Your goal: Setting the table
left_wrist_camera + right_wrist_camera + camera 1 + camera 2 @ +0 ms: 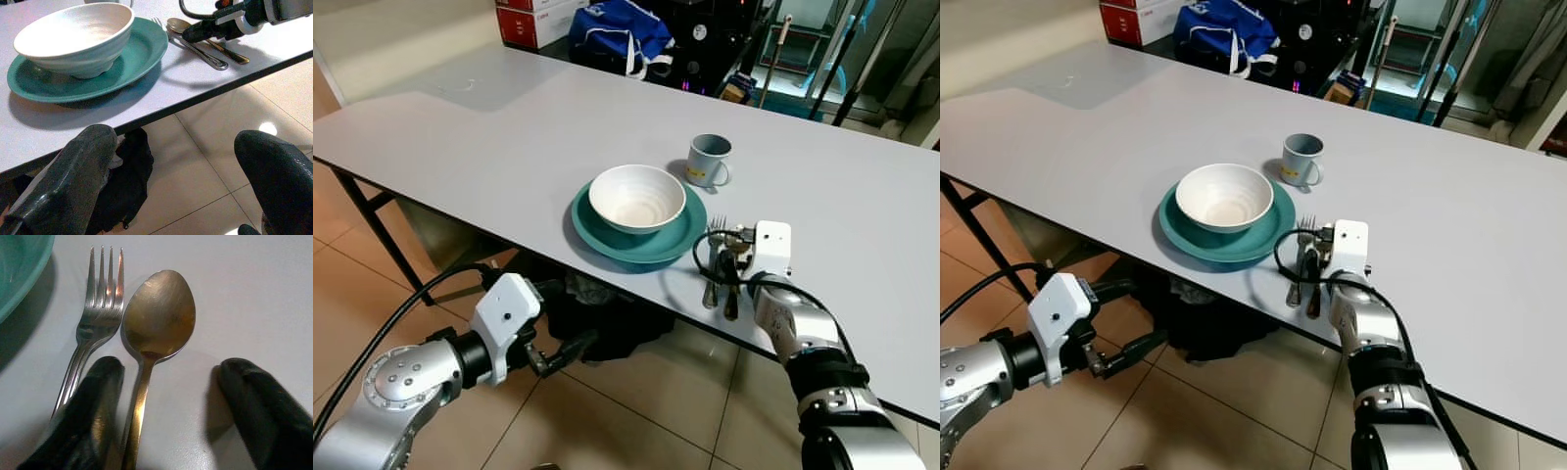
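Steel cutlery, two pieces: one fork (98,313) and one spoon (156,323), side by side on the grey table (509,137), handles toward the near edge. Right gripper (166,401) sits low over the handles, fingers spread and released; the spoon handle runs between the fingers, close to one, and the fork handle passes by that same finger's outer side. Not clear if either finger touches the cutlery. Just beside the fork, toward the robot's left of the gripper: one teal plate (641,245) with one white bowl (637,197) on it. Beyond the gripper, one grey mug (709,160), printed mark on it unreadable. Left gripper (563,354) hangs below the table edge over the tiled floor (636,401), fingers apart, holding nothing. Far back: one blue bag (612,29), red-and-white boxes (533,20), lettering unreadable.
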Tool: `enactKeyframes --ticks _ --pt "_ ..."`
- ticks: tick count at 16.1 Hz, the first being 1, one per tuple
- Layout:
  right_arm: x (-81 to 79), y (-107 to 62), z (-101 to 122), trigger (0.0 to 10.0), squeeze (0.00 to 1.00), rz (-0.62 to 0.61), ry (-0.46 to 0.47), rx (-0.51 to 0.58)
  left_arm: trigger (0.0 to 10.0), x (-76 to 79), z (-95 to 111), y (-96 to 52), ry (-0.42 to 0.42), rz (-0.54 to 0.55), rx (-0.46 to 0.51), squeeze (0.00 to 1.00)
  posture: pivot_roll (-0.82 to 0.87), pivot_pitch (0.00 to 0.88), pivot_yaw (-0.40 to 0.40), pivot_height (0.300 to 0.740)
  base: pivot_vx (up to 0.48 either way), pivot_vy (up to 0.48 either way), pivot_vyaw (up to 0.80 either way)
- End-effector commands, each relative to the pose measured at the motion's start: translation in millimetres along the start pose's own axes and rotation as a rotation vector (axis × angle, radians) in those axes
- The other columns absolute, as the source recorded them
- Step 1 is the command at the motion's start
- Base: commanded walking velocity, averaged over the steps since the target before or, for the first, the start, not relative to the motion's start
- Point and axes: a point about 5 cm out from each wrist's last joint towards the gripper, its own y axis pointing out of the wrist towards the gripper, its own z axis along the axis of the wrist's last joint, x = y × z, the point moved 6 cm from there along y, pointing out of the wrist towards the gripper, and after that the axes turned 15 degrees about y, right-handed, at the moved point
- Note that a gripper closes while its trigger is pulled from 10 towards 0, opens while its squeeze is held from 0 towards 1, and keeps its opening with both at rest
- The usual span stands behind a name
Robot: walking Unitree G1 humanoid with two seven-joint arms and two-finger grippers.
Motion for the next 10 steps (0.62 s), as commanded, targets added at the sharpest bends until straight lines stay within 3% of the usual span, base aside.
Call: enactKeyframes --ticks 1,5,10 --pt "-0.4 1.3 -1.1 0.0 0.0 0.009 0.031 -0.016 10.0 3.1 5.9 -0.2 0.009 -0.02 0.016 0.0 0.01 0.0 -0.033 0.74 0.0 0.0 0.0" --pt "-3.5 1.6 -1.2 0.0 0.0 0.034 0.058 -0.025 10.0 3.9 5.0 -0.4 0.006 -0.022 0.014 0.0 0.01 0.0 -0.035 0.74 0.0 0.0 0.0" --pt "-6.2 1.3 -11.0 0.0 0.0 0.06 -0.005 -0.071 10.0 6.9 4.2 -0.7 -0.002 -0.027 0.01 0.0 0.01 0.0 -0.041 0.74 0.0 0.0 0.0"
